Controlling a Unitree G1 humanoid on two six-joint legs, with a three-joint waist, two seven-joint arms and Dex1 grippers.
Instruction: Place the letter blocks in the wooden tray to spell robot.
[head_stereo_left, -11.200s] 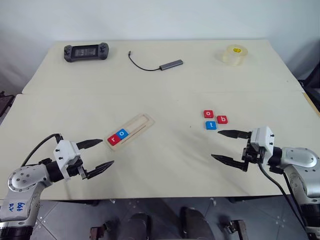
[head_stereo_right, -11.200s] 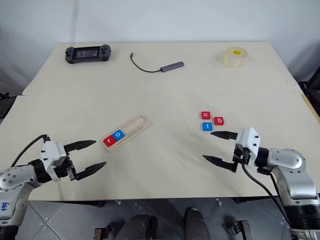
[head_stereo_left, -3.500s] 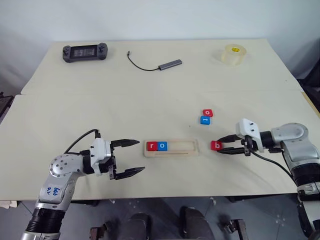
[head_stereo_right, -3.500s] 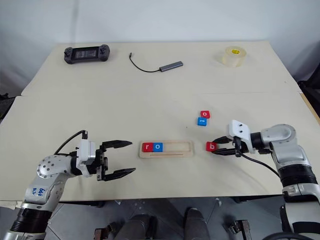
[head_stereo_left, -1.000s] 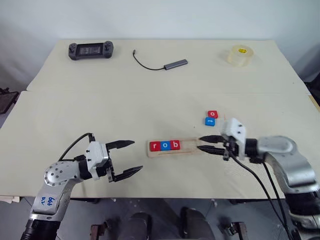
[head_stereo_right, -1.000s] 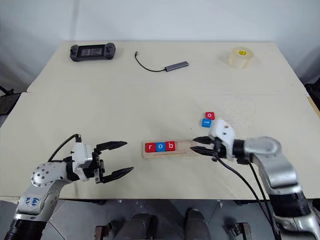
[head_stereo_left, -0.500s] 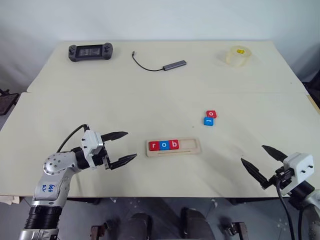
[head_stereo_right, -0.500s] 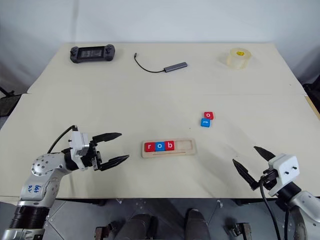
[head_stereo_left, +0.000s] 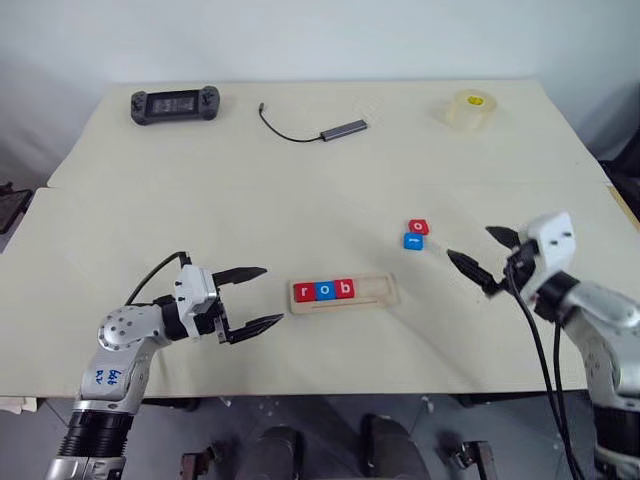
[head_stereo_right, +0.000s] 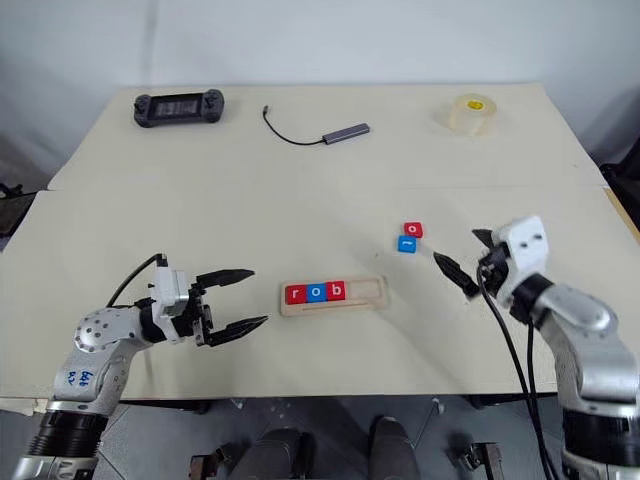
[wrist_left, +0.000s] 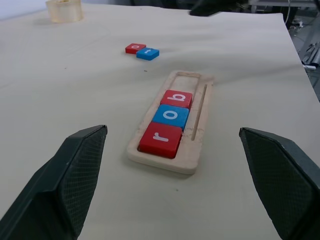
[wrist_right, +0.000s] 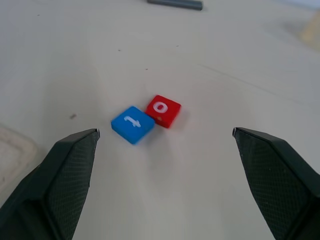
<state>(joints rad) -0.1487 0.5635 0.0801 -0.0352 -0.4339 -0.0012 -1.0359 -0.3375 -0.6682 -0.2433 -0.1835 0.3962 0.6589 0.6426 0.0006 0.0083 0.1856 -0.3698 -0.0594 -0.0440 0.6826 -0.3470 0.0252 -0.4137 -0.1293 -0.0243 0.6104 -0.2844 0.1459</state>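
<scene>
Right gripper (head_stereo_left: 482, 256) swung back up toward red o (head_stereo_left: 419, 227) and blue t (head_stereo_left: 413, 241), fingers spread, empty. Wooden tray (head_stereo_left: 389, 290) reads r-o-b (left gripper (head_stereo_left: 255, 297) spread, idle). Next: pinch the o.

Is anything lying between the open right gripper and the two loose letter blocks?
Nothing visible: only bare table lies between the right gripper and the red o block touching the blue t block.
</scene>
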